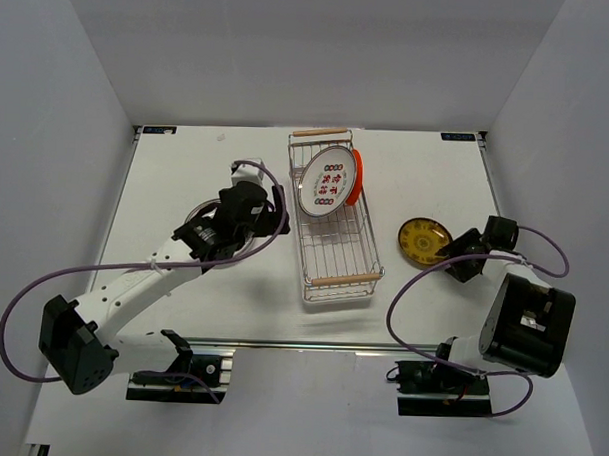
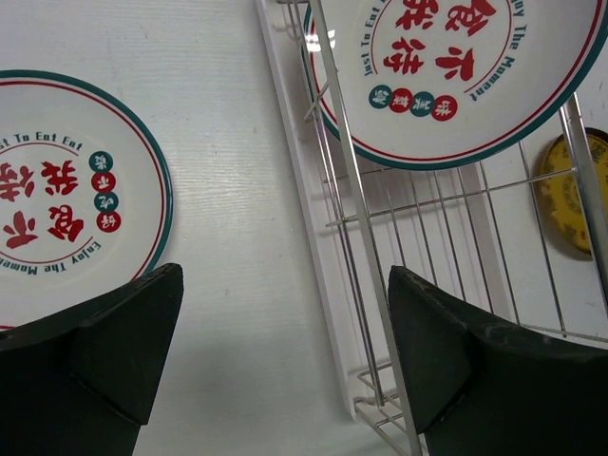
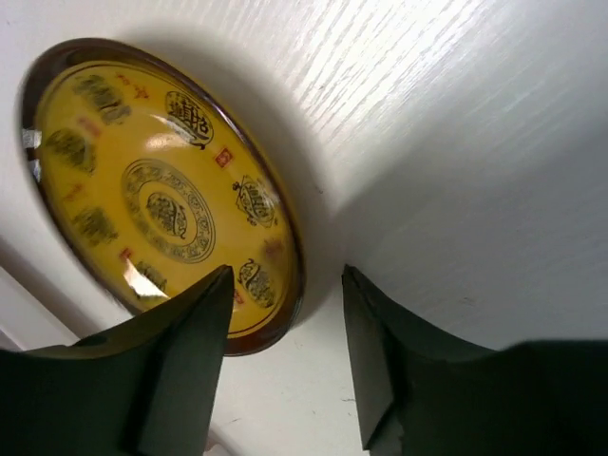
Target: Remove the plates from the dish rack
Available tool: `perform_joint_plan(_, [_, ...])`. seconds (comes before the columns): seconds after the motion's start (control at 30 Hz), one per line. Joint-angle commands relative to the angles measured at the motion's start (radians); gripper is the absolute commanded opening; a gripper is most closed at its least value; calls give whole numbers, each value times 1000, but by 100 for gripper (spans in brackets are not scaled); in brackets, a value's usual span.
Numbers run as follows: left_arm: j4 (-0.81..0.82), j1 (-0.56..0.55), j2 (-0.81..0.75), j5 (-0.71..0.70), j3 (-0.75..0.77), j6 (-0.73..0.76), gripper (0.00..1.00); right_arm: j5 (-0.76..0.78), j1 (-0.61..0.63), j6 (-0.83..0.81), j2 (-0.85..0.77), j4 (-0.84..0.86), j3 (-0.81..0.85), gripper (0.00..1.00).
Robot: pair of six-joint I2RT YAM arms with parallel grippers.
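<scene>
Right claw stands parted, its fingers on either side of the near rim of the yellow-brown plate without pinching it. That plate lies flat on the table to the right of the dish rack, well apart from the wire, so I judge it as delivered. Left claw is spread wide and grips nothing; it hangs over the bare strip of table between the rack's left wall and a white plate with a green rim and red characters, which lies flat on the table to the left of the rack and also counts as unloaded. In the overhead view the left arm covers most of that plate, so I cannot tell whether others are stacked beneath it. Two plates are plainly left in the rack, both at its far end: a matching white plate with red characters, leaning tilted against the wires, and an orange-red plate standing on edge just behind it, touching or nearly so. The near half of the rack shows only wire. By my reckoning the job is about half done, with both claws free and the white plate the easier one to reach.
</scene>
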Motion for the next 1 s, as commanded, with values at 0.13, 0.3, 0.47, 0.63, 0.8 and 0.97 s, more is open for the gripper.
perform_joint_plan(0.13, [-42, 2, -78, -37, -40, -16, 98, 76, 0, -52, -104, -190, 40, 89])
perform_joint_plan(0.3, [-55, 2, -122, -76, -56, -27, 98, 158, 32, -101, -299, -314, 56, 89])
perform_joint_plan(0.47, [-70, 2, -139, -107, -48, -35, 98, 181, 121, -186, -444, -392, 110, 89])
perform_joint_plan(0.63, [-119, 2, -144, -188, -1, -42, 98, 175, 220, -209, -427, -392, 95, 89])
perform_joint_plan(0.8, [-147, 2, -153, -222, 9, -61, 98, 185, 470, -186, -358, -342, 81, 89])
perform_joint_plan(0.97, [-176, 2, -162, -233, 6, -87, 98, 195, 593, -177, -235, -294, 82, 89])
